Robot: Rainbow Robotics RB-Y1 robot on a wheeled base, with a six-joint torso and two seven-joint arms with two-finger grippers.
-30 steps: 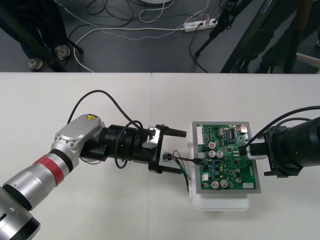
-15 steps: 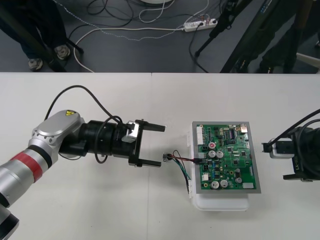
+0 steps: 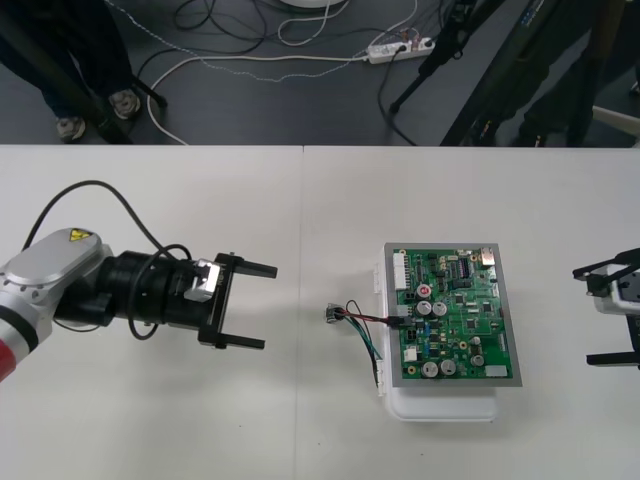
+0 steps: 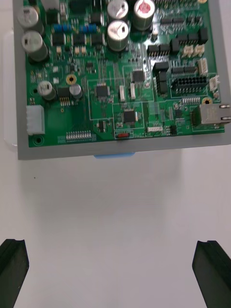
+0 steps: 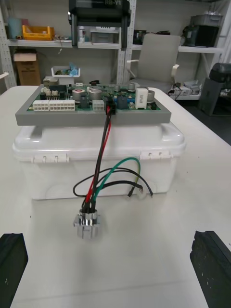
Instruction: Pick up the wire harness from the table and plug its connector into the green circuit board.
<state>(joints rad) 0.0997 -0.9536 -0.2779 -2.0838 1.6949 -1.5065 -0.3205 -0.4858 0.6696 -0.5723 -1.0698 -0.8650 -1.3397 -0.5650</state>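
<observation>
- Running roughly left to right across the pale worktop [image 3: 200, 420], the small wire harness [image 3: 365, 328] of thin red, black and green wires has its long axis set toward the green circuit board [image 3: 455, 315].
- Its small black plug [image 3: 397, 322] stands seated at the board's left edge; the left wrist view shows the red and black wires dropping from it down the face of the white base [image 3: 440, 405].
- Its round metal socket [image 3: 331, 314] with a flange lies on the worktop just left of the base, its open end facing away from the board, toward the left hand [image 3: 268, 306].
- Green and black wires loop loosely beside the base; where their ends finish is hard to make out.
- The left hand hovers well apart from the socket, fingers spread wide with nothing between them.
- The right hand [image 3: 582, 315] is drawing away to the right of the board, clear of it, fingers likewise spread and empty; the front view's edge cuts off its body.
- In the front view the board covers most of the base.
</observation>
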